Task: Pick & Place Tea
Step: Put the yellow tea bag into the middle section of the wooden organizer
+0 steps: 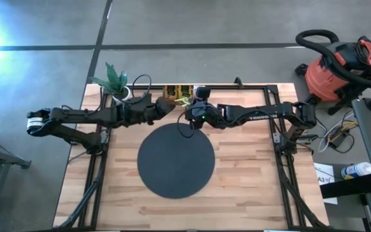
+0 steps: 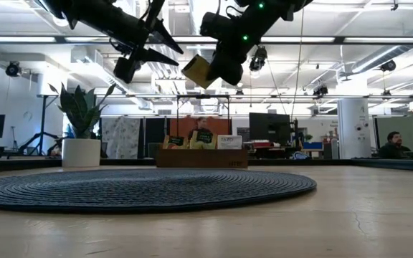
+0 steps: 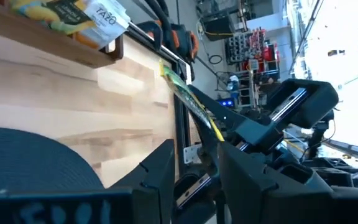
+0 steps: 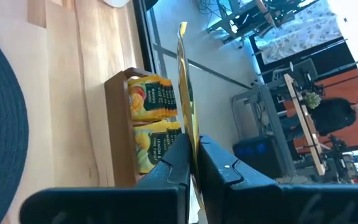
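Wooden table (image 1: 250, 167) holds tray (image 2: 201, 158), mat (image 1: 176, 160); right gripper (image 4: 193, 146) pinches yellow tea packet (image 4: 185, 93), left gripper (image 1: 171, 106) parted

Strong glare burns the high view's upper left corner; ceiling strip lights (image 2: 350, 39) backlight the arms, and wrist views blur.

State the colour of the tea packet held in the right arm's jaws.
Yellow: the tea packet shows best in the right wrist view, edge-on.
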### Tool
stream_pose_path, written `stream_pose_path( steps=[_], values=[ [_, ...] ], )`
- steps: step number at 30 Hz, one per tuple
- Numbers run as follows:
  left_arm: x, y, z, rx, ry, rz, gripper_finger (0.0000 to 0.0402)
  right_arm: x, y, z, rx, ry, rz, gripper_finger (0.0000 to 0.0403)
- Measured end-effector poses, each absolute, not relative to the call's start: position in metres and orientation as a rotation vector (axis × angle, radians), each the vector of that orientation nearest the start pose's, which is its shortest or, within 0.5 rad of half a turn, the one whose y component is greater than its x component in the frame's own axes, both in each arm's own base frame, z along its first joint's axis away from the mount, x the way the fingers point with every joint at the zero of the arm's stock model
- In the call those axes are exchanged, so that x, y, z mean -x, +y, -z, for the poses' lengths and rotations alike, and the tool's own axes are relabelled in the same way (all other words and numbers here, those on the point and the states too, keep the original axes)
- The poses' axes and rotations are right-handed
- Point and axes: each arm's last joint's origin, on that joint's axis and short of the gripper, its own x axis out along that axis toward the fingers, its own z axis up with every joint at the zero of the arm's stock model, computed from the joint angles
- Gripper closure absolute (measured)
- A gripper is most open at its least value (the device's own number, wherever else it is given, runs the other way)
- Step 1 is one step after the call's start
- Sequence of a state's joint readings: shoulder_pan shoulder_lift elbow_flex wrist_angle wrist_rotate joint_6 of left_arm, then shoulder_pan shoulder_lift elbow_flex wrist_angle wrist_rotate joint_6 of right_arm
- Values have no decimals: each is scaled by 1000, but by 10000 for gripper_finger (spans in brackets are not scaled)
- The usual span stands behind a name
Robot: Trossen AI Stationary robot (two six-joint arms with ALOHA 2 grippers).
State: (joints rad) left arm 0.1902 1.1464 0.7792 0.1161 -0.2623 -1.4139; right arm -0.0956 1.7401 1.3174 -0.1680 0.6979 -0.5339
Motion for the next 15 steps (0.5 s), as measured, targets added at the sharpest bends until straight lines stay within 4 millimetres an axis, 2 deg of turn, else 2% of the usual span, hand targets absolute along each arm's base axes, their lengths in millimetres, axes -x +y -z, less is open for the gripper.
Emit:
stream_pose_path(
  steps=[5, 15],
  values=[
    [-257, 57, -288, 1387, -157, -513, 287, -384, -55, -267, 661, 767, 560, 390],
    [-274, 60, -273, 1424, -154, -511, 287, -384, -55, -267, 659, 768, 561, 390]
  ],
)
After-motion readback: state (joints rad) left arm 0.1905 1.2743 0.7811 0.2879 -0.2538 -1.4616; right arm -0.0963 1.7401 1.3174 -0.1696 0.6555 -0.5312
